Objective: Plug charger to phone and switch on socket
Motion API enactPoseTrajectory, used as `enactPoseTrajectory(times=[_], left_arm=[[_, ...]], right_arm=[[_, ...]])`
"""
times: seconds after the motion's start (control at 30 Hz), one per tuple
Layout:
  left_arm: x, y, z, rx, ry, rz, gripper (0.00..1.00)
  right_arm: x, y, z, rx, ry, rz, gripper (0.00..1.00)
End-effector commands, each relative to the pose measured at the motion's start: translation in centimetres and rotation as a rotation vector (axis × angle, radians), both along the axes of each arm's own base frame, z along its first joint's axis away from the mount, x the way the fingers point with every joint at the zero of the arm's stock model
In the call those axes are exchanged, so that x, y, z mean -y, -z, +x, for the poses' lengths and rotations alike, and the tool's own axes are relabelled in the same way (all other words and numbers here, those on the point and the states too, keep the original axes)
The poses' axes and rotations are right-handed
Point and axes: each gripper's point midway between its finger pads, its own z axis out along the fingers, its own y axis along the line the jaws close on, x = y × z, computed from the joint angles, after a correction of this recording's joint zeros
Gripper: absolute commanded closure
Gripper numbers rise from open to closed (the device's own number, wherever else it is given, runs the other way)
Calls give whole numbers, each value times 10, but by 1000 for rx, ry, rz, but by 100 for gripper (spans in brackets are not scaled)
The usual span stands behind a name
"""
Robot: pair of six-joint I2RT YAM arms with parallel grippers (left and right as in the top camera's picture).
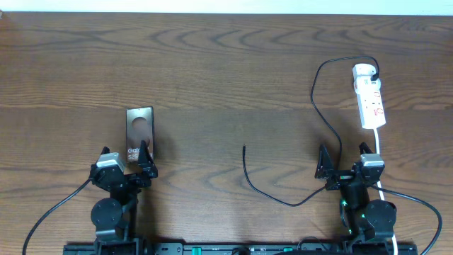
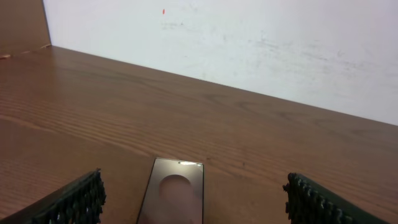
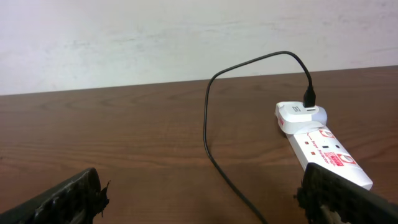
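Observation:
The phone [image 1: 139,130] lies flat on the table at the left, silvery with a darker round patch; it also shows in the left wrist view [image 2: 174,196]. My left gripper [image 1: 127,163] is open, just in front of the phone's near end. The white socket strip [image 1: 371,95] with red markings lies at the far right and shows in the right wrist view [image 3: 323,146]. The black charger cable [image 1: 322,106] runs from its plug in the strip's far end, loops left, passes under my right gripper and ends with its free tip [image 1: 244,148] mid-table. My right gripper [image 1: 347,166] is open over the cable [image 3: 214,155].
The strip's white cord [image 1: 380,152] runs toward the right arm's base. Black arm cables trail along the table's near edge on both sides. A pale wall [image 2: 249,43] stands beyond the table's far edge.

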Motion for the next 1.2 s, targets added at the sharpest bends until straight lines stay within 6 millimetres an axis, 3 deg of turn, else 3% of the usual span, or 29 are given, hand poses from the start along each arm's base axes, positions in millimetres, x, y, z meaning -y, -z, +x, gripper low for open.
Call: enactPoseTrajectory(times=[0.0, 0.33, 0.6, 1.17], left_arm=[[-1, 14, -1, -43, -5, 7, 9], [-1, 14, -1, -47, -4, 7, 9], [-1, -4, -2, -19, -2, 35, 9], [-1, 2, -1, -47, -1, 41, 9]], right_arm=[[1, 0, 0, 2, 2, -9, 1], [1, 0, 0, 2, 2, -9, 1], [1, 0, 0, 3, 2, -9, 1], [1, 0, 0, 3, 2, -9, 1]])
